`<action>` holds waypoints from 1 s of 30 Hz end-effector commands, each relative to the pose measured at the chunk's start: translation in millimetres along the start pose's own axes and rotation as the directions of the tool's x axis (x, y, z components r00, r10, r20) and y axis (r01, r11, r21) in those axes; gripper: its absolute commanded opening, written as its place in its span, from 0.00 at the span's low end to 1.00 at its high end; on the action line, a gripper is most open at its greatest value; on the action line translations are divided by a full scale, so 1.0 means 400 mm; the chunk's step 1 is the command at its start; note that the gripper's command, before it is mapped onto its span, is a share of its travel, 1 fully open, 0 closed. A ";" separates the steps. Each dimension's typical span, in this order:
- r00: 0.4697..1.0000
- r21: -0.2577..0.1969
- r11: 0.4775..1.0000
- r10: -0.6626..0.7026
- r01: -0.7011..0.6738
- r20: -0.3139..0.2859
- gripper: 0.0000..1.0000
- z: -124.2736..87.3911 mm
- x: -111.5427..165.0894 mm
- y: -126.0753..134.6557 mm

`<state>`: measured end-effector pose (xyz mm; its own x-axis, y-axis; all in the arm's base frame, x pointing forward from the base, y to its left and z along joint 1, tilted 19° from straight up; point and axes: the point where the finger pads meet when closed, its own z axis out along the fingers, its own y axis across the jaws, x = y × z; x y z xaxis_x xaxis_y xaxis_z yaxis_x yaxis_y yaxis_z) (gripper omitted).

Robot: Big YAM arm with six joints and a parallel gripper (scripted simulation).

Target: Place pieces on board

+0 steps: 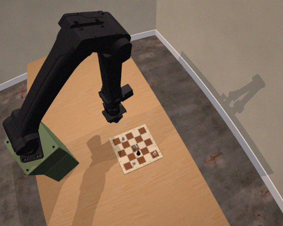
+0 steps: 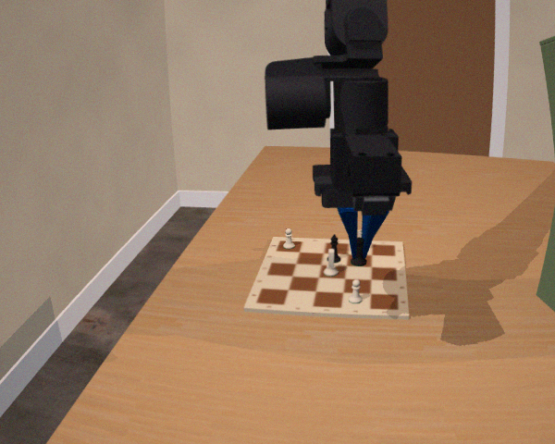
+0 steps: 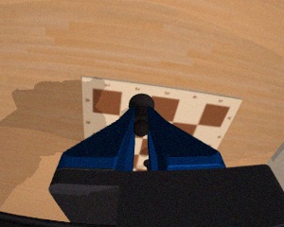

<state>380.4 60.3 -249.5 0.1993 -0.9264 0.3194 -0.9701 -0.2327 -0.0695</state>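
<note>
My arm (image 1: 51, 73) is all black, thick and smooth, with round joints. It stands on a green block (image 1: 54, 155) with small screws. My tool (image 2: 359, 239) has a boxy black body and two pointed blue fingers.

The wooden counter (image 2: 268, 373) carries a chessboard (image 2: 287, 308) below the fingers (image 2: 349, 224) and a green pedestal (image 1: 61, 155) well apart from them.

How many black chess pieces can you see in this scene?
2. One black pawn is clamped in the gripper at the board's far side; one black piece stands near the board's middle. The gripper may hide others.
</note>
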 end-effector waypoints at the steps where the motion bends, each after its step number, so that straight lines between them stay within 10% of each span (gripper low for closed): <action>1: 1.000 0.031 0.999 0.018 -0.019 0.004 0.00 -0.032 -0.003 -0.042; 9: 0.997 0.033 0.996 0.078 -0.078 0.008 0.00 -0.031 0.152 -0.154; 16: 0.987 0.043 0.986 0.162 -0.162 -0.001 0.00 -0.059 0.423 -0.282; 23: 0.993 -0.013 0.993 0.115 -0.115 0.008 0.00 -0.018 0.357 -0.222; 30: 0.987 0.043 0.986 0.163 -0.163 -0.004 0.00 -0.058 0.426 -0.280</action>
<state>497.5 -57.1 -189.9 0.0514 -0.9512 0.3043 -0.9894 -0.0898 -0.1137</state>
